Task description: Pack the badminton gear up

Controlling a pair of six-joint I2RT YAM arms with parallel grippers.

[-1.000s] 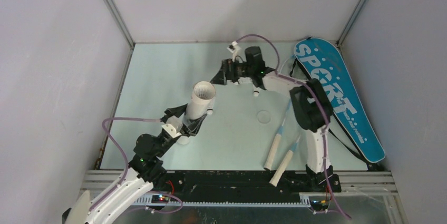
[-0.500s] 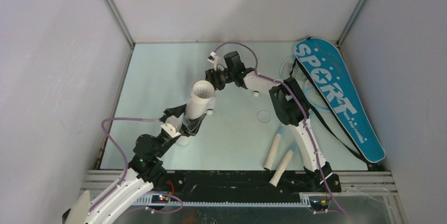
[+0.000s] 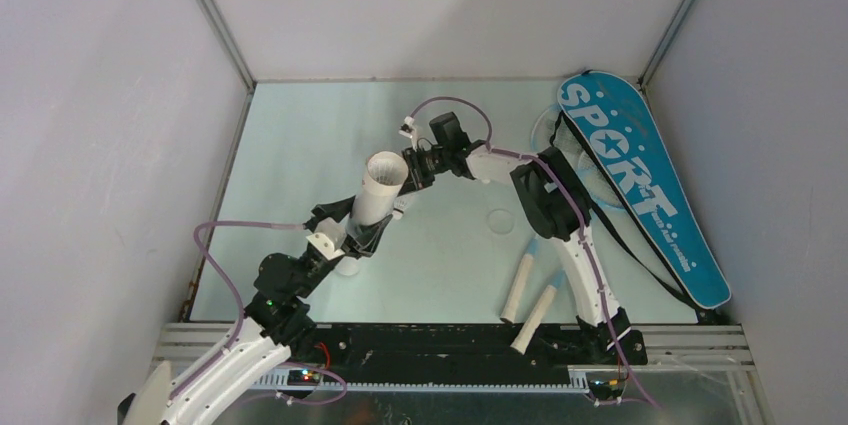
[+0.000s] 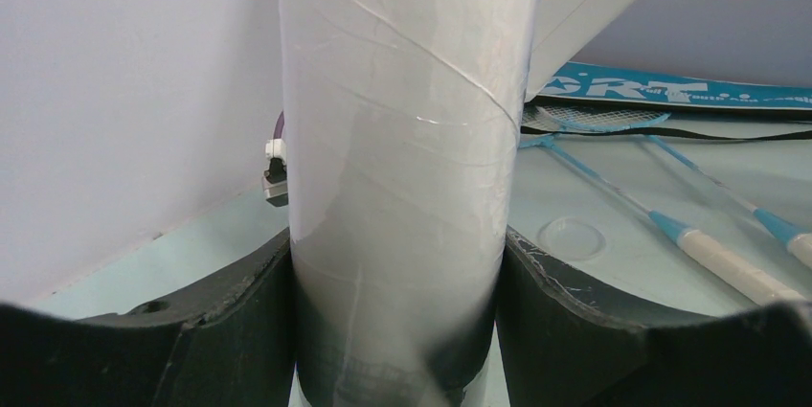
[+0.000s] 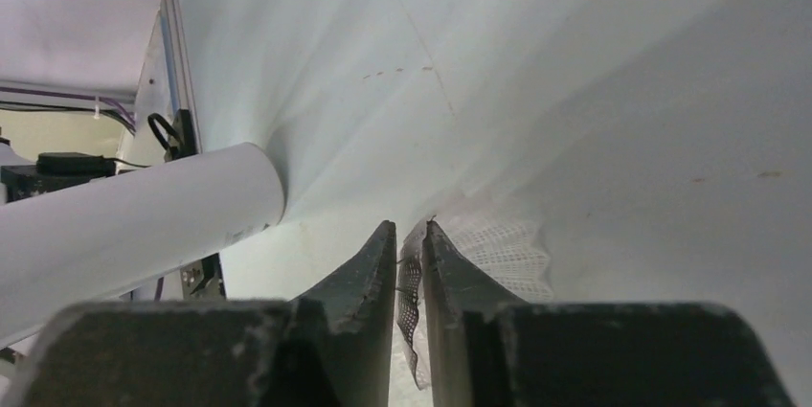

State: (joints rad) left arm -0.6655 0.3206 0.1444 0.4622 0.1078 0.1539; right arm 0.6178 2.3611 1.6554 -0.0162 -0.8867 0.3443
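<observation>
Right tool (image 3: 415, 167) (image 5: 410, 244): clenched on the white net skirt of a shuttlecock (image 5: 498, 249), at the centre of the top view, just beside the open mouth of the tube (image 3: 380, 190) (image 4: 402, 139) (image 5: 134, 225).
Left tool (image 3: 365, 230) (image 4: 397, 330): grasping the tube low on its body, one black finger on each side.
Tube: white card with a spiral seam, tilted, mouth uppermost, left of centre in the top view.
Writing: "SPORT" in white capitals runs along the blue bag (image 3: 640, 180) (image 4: 661, 89). A smaller white line beside it is too small to read. The left wrist view shows only the letters "ORT".
Bag: racket-shaped, flat on the bench (image 3: 300, 145) along the right side of the top view, with a black strap (image 3: 655, 275) trailing off its lower left edge.
Rackets (image 3: 518, 287) (image 4: 718, 254): two, side by side at the lower right of centre. Their cream handles point to the near edge, they have blue collars, and their heads reach the bag.
Disc (image 3: 500, 221) (image 4: 572, 235): round and clear, flat on the bench between tube and rackets.
Bench: pale mint green and matte.
Room: plain pale grey walls (image 3: 100, 145) stand on three sides, with metal posts (image 3: 215, 20) at the far corners. A black rail (image 3: 450, 340) and a slotted metal beam run along the bottom edge.
</observation>
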